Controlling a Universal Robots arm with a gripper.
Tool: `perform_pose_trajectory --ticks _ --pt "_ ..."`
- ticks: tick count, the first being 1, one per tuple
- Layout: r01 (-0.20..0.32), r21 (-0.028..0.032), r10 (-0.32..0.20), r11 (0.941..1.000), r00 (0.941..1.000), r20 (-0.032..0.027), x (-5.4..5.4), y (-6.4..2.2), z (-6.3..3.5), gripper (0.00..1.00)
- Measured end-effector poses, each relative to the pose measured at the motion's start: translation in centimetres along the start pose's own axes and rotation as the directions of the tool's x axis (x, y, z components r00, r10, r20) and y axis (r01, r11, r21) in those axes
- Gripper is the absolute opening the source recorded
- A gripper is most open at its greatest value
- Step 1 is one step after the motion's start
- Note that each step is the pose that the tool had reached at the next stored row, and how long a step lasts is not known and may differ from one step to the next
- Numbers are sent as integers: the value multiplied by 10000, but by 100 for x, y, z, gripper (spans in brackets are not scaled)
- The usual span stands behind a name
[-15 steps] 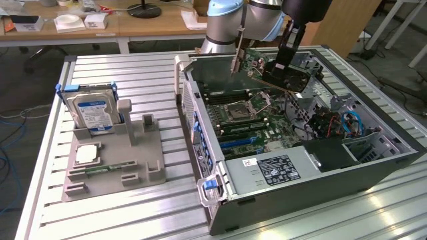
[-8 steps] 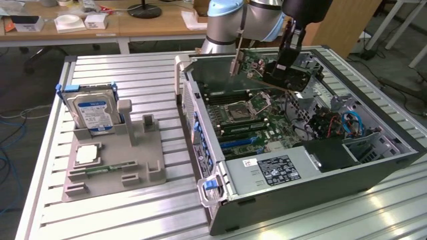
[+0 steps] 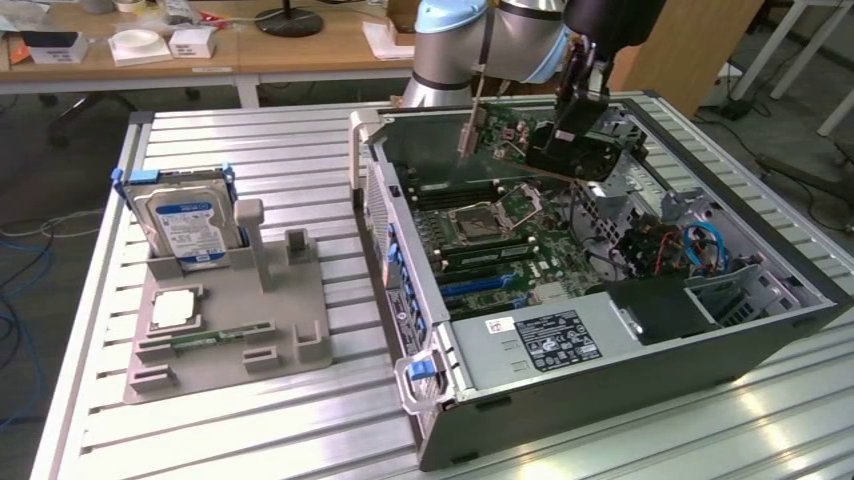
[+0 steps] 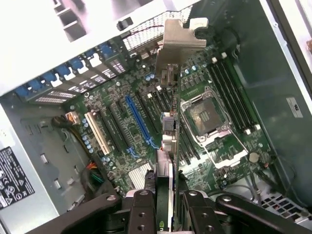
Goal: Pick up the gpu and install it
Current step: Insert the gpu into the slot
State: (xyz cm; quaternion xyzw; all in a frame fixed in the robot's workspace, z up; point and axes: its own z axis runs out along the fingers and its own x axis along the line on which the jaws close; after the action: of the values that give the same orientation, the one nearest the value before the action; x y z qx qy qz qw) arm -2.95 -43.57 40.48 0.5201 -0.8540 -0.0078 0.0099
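Jaws are clamped on the gpu [image 4: 168,131], a thin flat rectangular expansion card with a silvery metal end bracket [image 4: 179,41]. The two black fingers [image 4: 141,212] pinch its broad faces at the end away from the bracket, leaving bracket and lower edge free. Card hangs edge-down inside the open dark-grey tower case [image 3: 627,390], which lies on its side on the ribbed aluminium bench [image 3: 267,150] so the slots face up. Judging by the exterior view it's in the air above the green motherboard [image 4: 141,73], not seated. In the wrist view its edge runs at an angle to the slots, over the black ones between the long blue slot [image 4: 139,122] and the square silver CPU socket [image 4: 207,117]. Bracket points at the rear wall with the blue tabs [image 4: 78,63], presumably to meet a rear opening. Exact slot under it: can't tell. On the exterior view's left, a grey moulded fixture tray [image 3: 287,310] holds the silver hard drive with blue-white label [image 3: 191,225] upright and the small green memory stick [image 3: 214,338] in a low groove, well apart from the case, likely parked for easy edge grabs.
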Motion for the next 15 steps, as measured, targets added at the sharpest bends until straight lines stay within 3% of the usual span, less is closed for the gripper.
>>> perform_pose_trajectory --ticks 8,15 --pt "1059 8 -1059 9944 9944 -26 6 1 3 27" --pt "2050 13 -2050 9788 9788 -50 7 1 8 27"
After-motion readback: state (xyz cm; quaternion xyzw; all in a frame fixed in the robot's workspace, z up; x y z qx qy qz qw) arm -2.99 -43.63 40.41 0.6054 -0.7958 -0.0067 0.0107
